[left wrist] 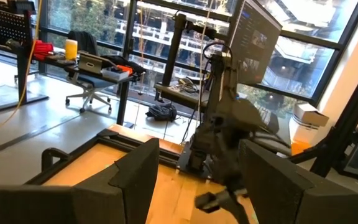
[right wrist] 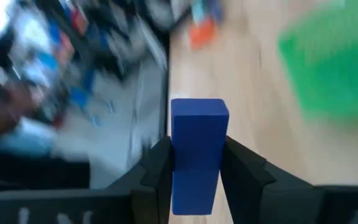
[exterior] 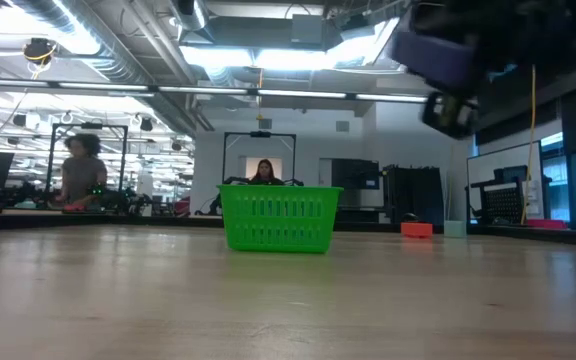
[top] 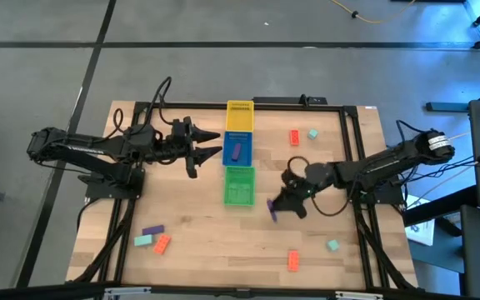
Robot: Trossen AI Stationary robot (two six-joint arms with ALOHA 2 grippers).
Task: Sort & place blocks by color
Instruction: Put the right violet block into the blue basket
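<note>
Right gripper (top: 274, 210) is clamped on a purple block (right wrist: 197, 152), both fingers (right wrist: 157, 171) pressed against its sides, held just off the green tray's (top: 239, 185) lower right corner. Left gripper (top: 211, 145) has its fingers spread wide with nothing between them, sitting just left of the blue tray (top: 237, 147). The blue tray holds one purple block (top: 237, 152). The yellow tray (top: 239, 116) is above the blue one; the three trays sit in a column at table centre.

Loose blocks on the table (top: 207, 237):
- orange block (top: 294, 137) and teal block (top: 312, 133) upper right
- orange block (top: 292, 260) and teal block (top: 332, 245) lower right
- purple block (top: 152, 229), teal block (top: 143, 240) and orange block (top: 162, 243) clustered lower left

Low view: green tray (exterior: 279, 218) mid-table, two people in the room behind.
</note>
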